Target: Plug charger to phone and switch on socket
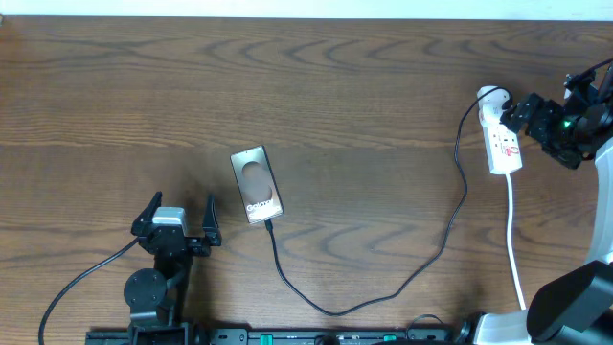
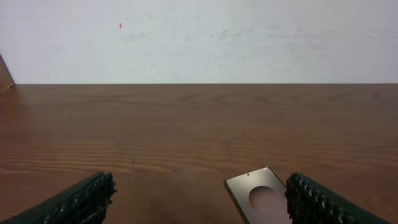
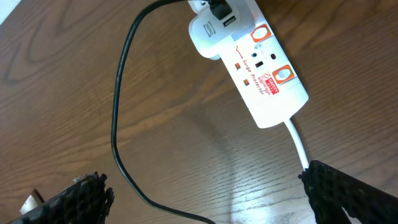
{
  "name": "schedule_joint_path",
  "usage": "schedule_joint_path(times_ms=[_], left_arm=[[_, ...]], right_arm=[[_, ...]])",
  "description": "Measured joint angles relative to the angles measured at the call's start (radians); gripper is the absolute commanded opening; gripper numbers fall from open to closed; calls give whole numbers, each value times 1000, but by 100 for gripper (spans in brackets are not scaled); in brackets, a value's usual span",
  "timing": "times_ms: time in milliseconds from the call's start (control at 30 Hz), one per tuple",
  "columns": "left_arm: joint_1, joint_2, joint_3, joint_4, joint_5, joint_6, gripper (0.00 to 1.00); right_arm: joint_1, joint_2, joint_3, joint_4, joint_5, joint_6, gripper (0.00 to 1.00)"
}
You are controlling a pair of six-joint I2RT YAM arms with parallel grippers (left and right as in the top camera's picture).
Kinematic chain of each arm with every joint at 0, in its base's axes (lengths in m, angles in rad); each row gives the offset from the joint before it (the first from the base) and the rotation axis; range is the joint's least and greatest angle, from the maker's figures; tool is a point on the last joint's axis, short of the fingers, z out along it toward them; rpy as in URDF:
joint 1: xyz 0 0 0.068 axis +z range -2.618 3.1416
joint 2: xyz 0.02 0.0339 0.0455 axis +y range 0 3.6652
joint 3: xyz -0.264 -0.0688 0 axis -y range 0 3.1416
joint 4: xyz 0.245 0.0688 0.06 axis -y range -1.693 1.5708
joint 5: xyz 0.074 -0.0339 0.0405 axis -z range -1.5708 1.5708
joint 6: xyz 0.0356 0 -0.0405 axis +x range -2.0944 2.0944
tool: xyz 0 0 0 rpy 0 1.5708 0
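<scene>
Left tool released, fingers wide apart, well above table. Phone flat just ahead, beside its right finger. Charger tip meets phone's near end; cable loops away to socket. Right tool also spread wide, socket just ahead, fingers apart from it.
</scene>
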Motion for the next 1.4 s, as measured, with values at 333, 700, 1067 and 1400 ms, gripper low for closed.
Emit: schedule_joint_path(times_ms=[333, 700, 1067, 1400], left_arm=[[0, 0, 0, 0, 0, 11, 90], [0, 0, 0, 0, 0, 11, 90], [0, 0, 0, 0, 0, 14, 90], [0, 0, 0, 0, 0, 14, 90]], right_arm=[[0, 0, 0, 0, 0, 0, 99], [0, 0, 0, 0, 0, 0, 99], [0, 0, 0, 0, 0, 0, 99], [0, 0, 0, 0, 0, 0, 99]])
